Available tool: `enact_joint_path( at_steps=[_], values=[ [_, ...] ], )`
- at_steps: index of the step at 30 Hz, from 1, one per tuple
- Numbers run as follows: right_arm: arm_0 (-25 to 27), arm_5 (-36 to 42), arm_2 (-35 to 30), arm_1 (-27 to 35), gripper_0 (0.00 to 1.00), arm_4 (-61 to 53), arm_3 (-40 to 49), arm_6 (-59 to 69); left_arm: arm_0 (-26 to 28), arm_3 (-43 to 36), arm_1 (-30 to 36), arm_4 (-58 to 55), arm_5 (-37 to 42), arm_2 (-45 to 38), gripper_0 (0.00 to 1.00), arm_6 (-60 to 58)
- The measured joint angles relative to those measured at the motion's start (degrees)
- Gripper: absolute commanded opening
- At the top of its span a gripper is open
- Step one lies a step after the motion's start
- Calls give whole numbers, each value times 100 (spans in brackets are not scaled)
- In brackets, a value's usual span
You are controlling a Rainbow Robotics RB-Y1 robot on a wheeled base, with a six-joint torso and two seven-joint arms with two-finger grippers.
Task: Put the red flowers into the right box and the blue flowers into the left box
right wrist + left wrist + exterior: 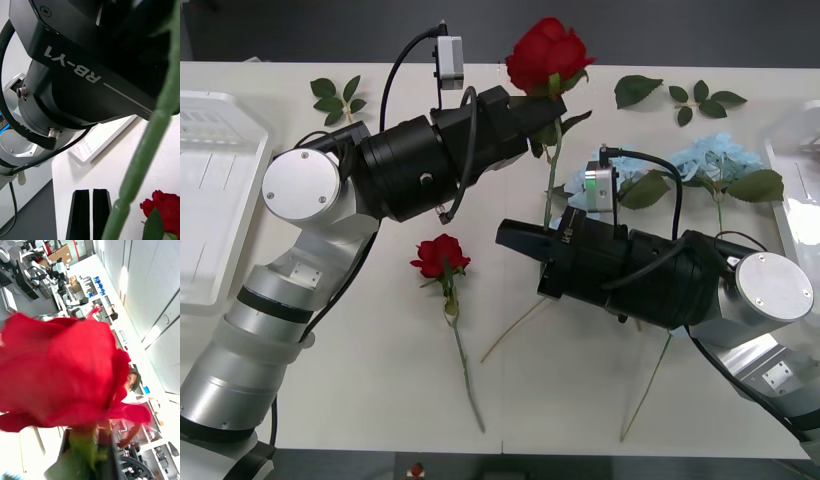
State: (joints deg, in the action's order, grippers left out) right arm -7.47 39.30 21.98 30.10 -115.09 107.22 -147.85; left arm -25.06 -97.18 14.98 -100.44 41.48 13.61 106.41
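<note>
One red rose [548, 52] between left gripper's opening fingers, stem hanging down; right box [798, 160] lies far across. Right gripper [505, 236] closed on raised rose's stem, nearer second rose [441, 256].

My left end effector [542, 112] is opening around the stem of a deep-red rose [548, 53], its tight bloom lifted above the surface [360, 350], stem hanging down. That same bloom [63, 375] sits right before my left wrist camera. A second red rose [441, 256] lies flat near the middle, bloom away from me, thin stem trailing toward me. Pale blue hydrangea heads [700, 160] with broad green leaves lie to my right. The left box [210, 200], white, sits at my left edge; the right box [800, 170], translucent, at my right edge.
</note>
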Motion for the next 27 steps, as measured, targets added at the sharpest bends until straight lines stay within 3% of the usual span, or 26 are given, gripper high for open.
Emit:
enact_joint_path(
  at_steps=[6,12,16,23,27],
  values=[
    [0,-20,1,6,0,0,0,1,66,0,364,-355,391,0,100,0],
    [2,-10,3,14,0,4,-5,1,330,-13,1290,-1175,1042,-17,100,0],
    [-5,-98,1,68,0,5,-5,1,648,-16,1897,-1455,1900,-171,100,0],
    [-6,-317,-1,665,0,-26,-5,1,1276,-16,2479,-1434,3018,-746,100,0],
    [-6,-565,-75,1261,0,-75,-4,56,1499,-15,2685,-779,3430,-988,100,0]
  ],
)
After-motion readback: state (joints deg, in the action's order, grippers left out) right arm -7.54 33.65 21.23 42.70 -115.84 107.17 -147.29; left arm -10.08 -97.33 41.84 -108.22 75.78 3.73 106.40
